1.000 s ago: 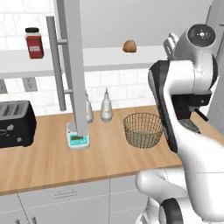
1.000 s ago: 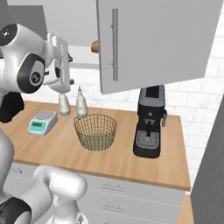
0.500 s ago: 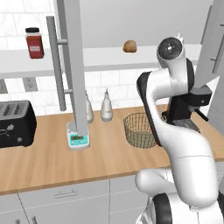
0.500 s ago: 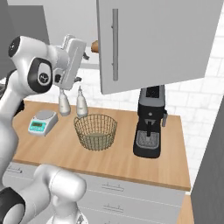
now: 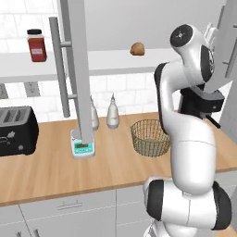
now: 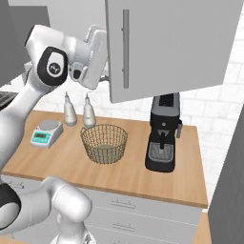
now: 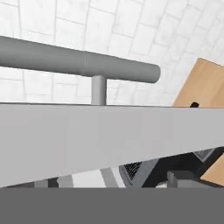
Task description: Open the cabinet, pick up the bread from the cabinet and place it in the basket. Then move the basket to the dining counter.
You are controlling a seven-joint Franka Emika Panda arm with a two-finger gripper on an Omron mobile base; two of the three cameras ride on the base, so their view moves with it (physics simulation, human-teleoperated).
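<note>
Grey flat-doored wall cabinet (image 6: 167,45) stands open, arm raised beside its right door.
Two-finger gripper jaws spread wide, empty; small golden-brown bread roll (image 5: 137,48) sits on the pale shelf, round tan wire basket (image 5: 149,137) below on the worktop.

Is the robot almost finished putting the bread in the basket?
Not yet. The cabinet doors already stand open. The bread sits on the shelf inside, and the basket is empty on the worktop. The open pincer holds nothing, up by the right door. Grabbing the bread, dropping it in and carrying the basket away remain.
</note>
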